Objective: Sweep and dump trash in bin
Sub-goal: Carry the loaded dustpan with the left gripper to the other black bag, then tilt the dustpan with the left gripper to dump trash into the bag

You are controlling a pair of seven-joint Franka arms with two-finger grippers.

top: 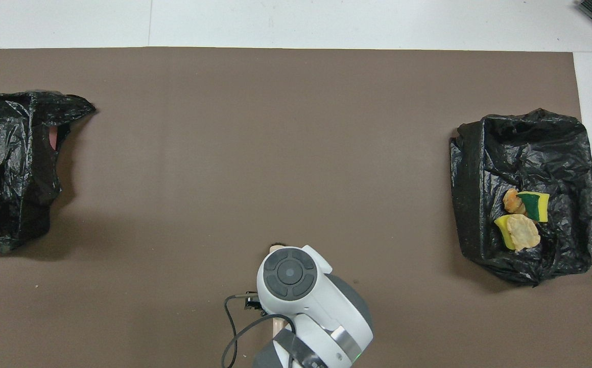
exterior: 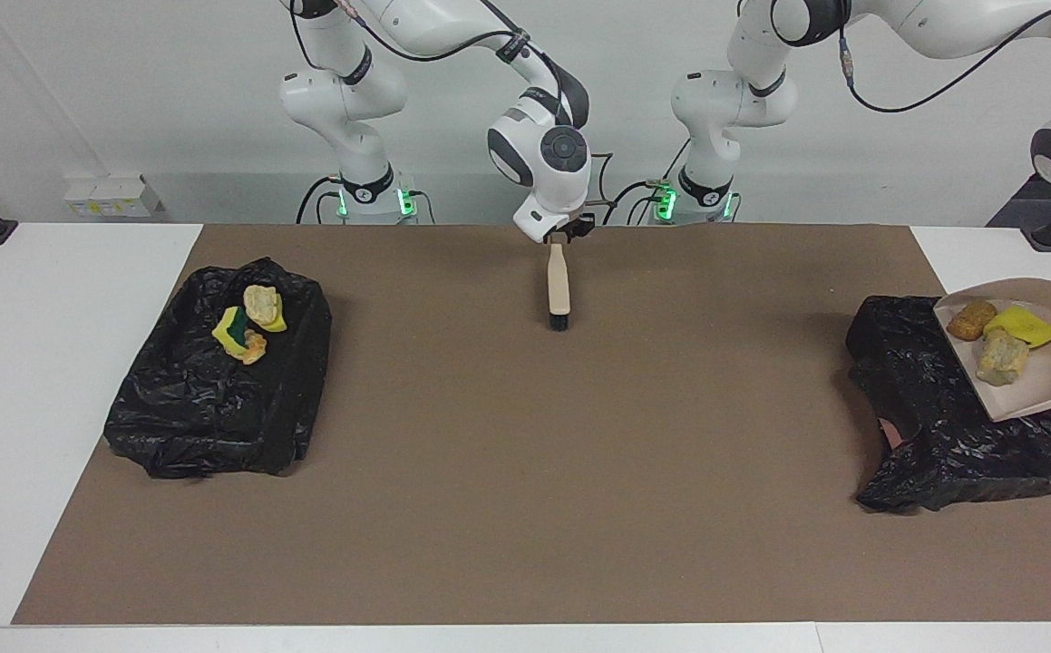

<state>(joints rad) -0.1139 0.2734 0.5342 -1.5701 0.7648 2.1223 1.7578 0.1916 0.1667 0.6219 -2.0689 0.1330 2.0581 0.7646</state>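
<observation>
While the brown mat [exterior: 525, 472] lies bare at its middle, two black-lined bins are seen at its ends. Four bits of trash [exterior: 251, 326] are held in the bin [exterior: 217, 390] at the right arm's end; three [exterior: 1001, 340] ride on the dustpan [exterior: 1046, 381] over the other bin [exterior: 951, 435]. The brush [exterior: 559, 288] is being let go by the right gripper [exterior: 559, 238]. The left gripper holds the dustpan.

Both arms [exterior: 344, 82] are glossy white with dark grey joint bands. Black cables trail along them. Green lights glow at each base [exterior: 371, 201].
</observation>
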